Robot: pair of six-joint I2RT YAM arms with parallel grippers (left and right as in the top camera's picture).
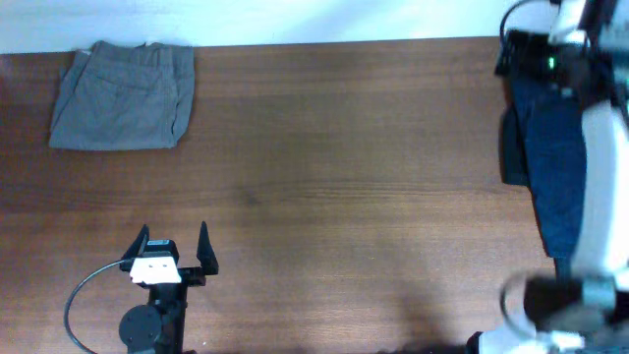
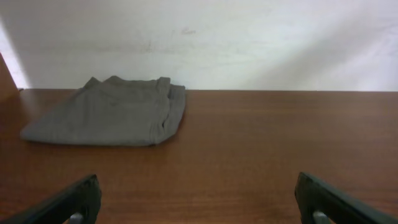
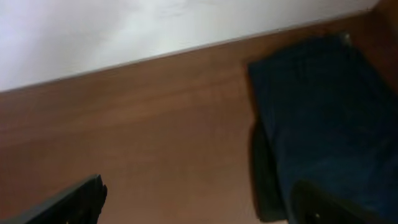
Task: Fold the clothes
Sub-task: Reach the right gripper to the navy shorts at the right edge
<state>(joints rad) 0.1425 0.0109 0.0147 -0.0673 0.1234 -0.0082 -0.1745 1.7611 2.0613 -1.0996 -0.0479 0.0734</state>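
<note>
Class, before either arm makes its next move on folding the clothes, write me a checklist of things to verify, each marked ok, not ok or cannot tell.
1. Left pincer open, holding nothing: ok.
2. Right pincer open, holding nothing: ok.
3. Grey trousers folded, far left on the table: ok.
4. Navy trousers wholly in view: not ok; the right arm covers part from overhead.
5. Navy trousers lying flat: cannot tell.
6. Bare table between the two garments: ok.
</note>
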